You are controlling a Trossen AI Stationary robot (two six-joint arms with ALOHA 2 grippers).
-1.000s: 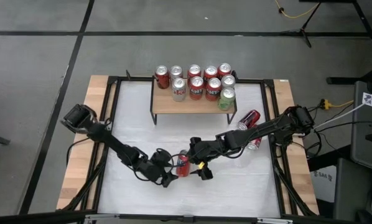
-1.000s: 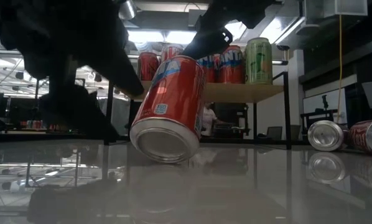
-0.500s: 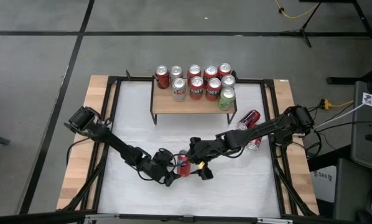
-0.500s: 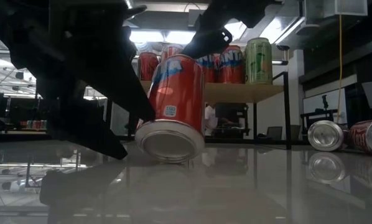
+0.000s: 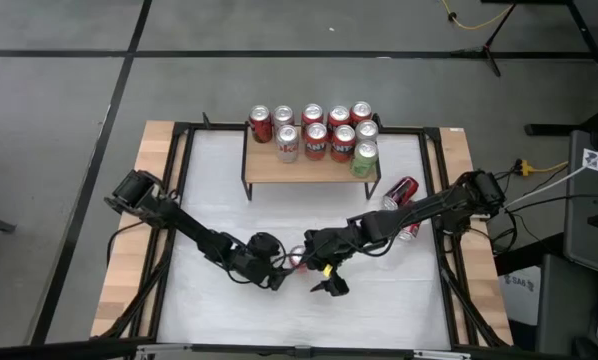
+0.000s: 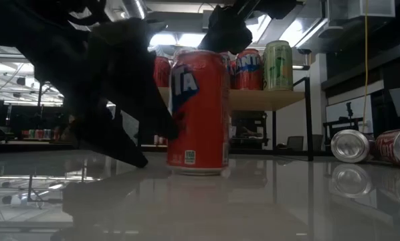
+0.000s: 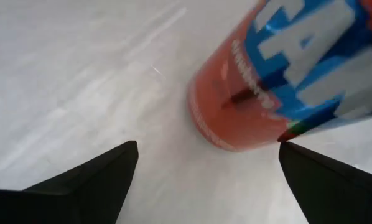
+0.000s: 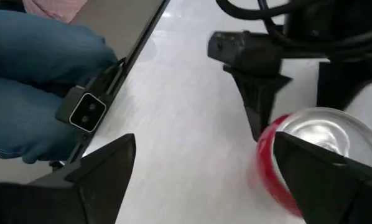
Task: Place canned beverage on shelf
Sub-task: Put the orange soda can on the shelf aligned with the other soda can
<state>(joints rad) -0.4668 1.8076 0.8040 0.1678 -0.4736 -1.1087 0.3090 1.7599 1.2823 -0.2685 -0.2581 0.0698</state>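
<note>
A red canned beverage (image 6: 200, 110) stands upright on the white table, near the middle front (image 5: 297, 261). My left gripper (image 7: 208, 145) is open at the can's left side, low over the table (image 5: 278, 272). My right gripper (image 8: 204, 138) is open on the can's right and above it (image 6: 225, 30). The shelf (image 5: 309, 167), a light-wood plank on thin black legs, stands at the far middle, and several cans stand upright on it. My left gripper has one finger (image 6: 161, 124) against the can's left side (image 6: 174, 127), low on its wall, slanting down from the table's left. The other finger is clear of it. The can stands upright on its base. My right gripper: whether it touches the can's top rim (image 8: 310, 124) I cannot tell.
Two more cans (image 5: 401, 191) (image 5: 410, 230) lie on their sides at the table's right, under my right arm. A black frame (image 5: 179, 200) edges the white surface. A person's legs in jeans (image 8: 30, 74) show beyond the near edge.
The red can has tipped from a slant to upright on its base. My left gripper has moved toward the shelf, staying open beside the can. My right gripper has turned a little above the can.
</note>
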